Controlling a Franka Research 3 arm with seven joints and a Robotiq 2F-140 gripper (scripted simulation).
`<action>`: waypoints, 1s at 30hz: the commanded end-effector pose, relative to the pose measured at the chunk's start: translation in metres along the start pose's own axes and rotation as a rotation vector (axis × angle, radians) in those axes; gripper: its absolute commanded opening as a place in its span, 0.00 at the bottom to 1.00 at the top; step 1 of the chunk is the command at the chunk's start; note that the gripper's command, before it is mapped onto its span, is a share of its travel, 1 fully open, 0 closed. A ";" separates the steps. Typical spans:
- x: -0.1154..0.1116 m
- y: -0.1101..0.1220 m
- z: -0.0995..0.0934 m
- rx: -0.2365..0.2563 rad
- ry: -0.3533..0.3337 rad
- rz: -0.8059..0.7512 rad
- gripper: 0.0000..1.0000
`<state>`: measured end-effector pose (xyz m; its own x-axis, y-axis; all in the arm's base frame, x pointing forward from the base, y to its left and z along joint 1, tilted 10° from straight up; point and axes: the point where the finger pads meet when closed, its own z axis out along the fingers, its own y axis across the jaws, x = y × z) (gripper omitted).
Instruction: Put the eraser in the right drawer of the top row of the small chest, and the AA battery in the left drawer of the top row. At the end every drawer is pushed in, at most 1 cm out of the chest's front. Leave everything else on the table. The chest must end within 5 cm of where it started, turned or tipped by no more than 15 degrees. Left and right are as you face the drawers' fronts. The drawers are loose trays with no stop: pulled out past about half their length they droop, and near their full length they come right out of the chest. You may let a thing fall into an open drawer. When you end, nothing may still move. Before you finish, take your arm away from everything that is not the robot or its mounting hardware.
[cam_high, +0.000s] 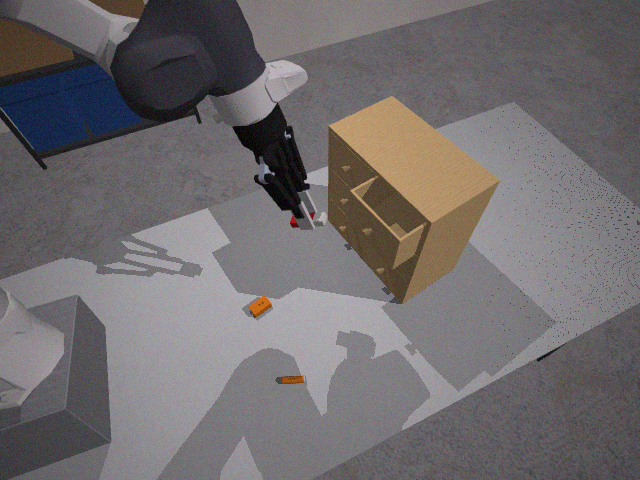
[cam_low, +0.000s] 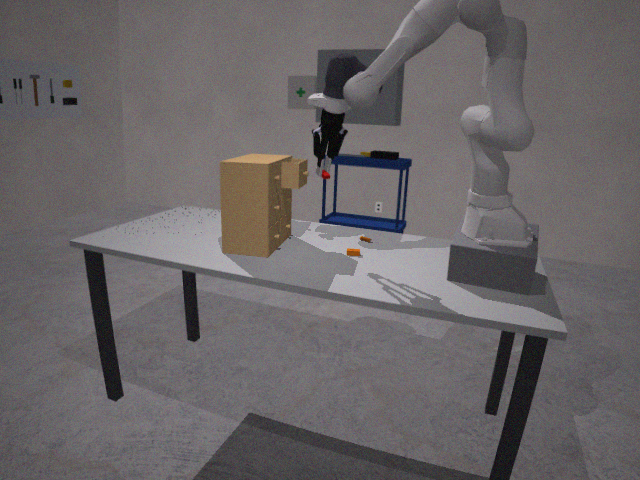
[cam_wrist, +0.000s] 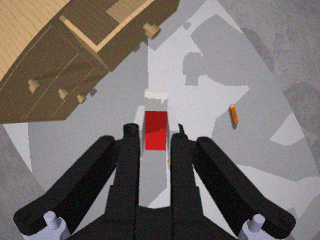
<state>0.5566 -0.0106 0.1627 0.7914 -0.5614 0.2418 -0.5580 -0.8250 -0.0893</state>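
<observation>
My gripper (cam_high: 307, 212) (cam_low: 324, 168) (cam_wrist: 156, 117) is shut on the red and white eraser (cam_high: 294, 222) (cam_low: 325, 175) (cam_wrist: 156, 132). It holds it high above the table, in front of the small chest (cam_high: 413, 155) (cam_low: 245, 206) (cam_wrist: 20, 30), outside the drawers. The right top drawer (cam_high: 376, 219) (cam_low: 293, 175) (cam_wrist: 117, 49) is pulled partly out, and its open inside shows. The left top drawer (cam_high: 349, 161) is in. The slim orange piece, apparently the AA battery (cam_high: 292, 379) (cam_low: 366, 239) (cam_wrist: 233, 115), lies on the table. Part of the eraser is hidden by a finger in the top view.
A thicker orange block (cam_high: 260, 306) (cam_low: 353, 252) lies on the table (cam_high: 170, 320) (cam_low: 305, 289) between the arm's base and the chest. The open drawer juts out beside the gripper. The arm's grey base block (cam_high: 87, 361) (cam_low: 491, 266) stands at the opposite end.
</observation>
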 end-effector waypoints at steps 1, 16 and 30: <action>0.001 0.002 0.003 -0.006 -0.007 0.223 0.11; 0.003 0.020 0.033 -0.053 -0.033 0.658 0.11; -0.001 0.034 0.061 -0.099 -0.064 1.045 0.11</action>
<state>0.5522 -0.0402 0.1062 0.1285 -0.9882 0.0837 -0.9805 -0.1392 -0.1387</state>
